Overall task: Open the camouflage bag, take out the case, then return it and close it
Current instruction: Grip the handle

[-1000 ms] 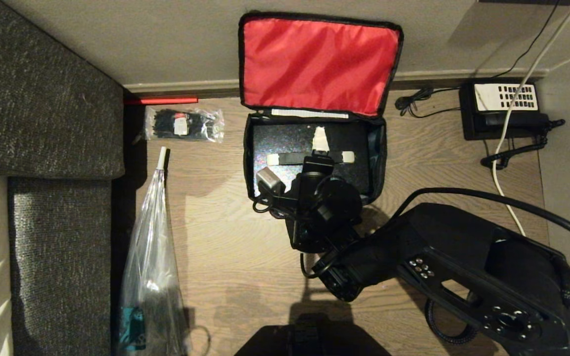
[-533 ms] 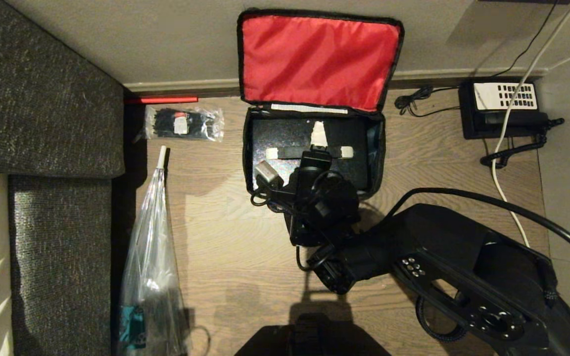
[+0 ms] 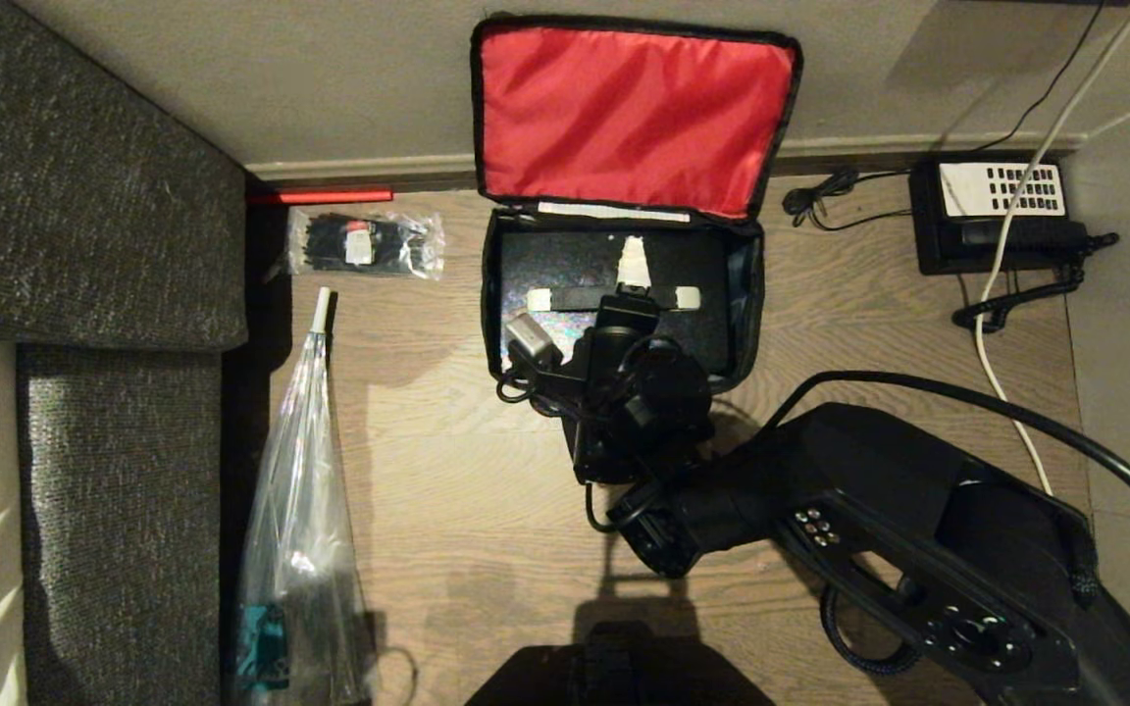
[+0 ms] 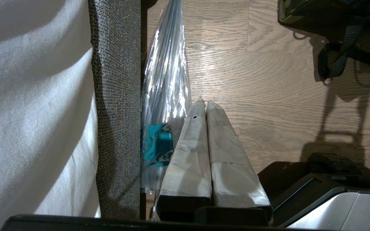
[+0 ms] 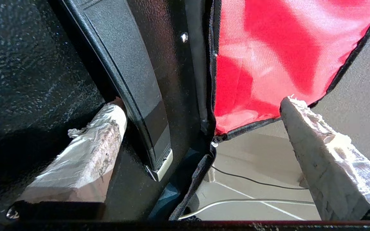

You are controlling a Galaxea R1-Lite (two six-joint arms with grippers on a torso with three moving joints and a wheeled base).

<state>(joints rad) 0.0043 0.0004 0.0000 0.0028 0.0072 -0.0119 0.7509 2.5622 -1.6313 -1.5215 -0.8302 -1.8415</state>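
The camouflage bag [image 3: 747, 294] lies open on the wooden floor, its red-lined lid [image 3: 629, 113] leaning back against the wall. Inside lies the black case [image 3: 565, 265], with a black handle [image 3: 585, 299] tipped in silver across its top. My right gripper [image 3: 629, 294] hangs over the case, open, its taped fingers [image 5: 88, 150] on either side of the handle [image 5: 140, 96]; one finger rests on the case beside the handle, the other stands free near the lid [image 5: 268, 48]. My left gripper [image 4: 203, 103] is shut and empty, parked low beside a clear plastic umbrella.
A clear plastic umbrella [image 3: 300, 520] lies along the grey sofa [image 3: 84, 216] at the left. A packet of black ties [image 3: 364, 245] sits left of the bag. A black telephone [image 3: 997, 211] and cables [image 3: 1011, 294] lie at the right by the wall.
My right forearm has swung a little to the left. The gripper stays open over the case's handle. The left arm has not moved.
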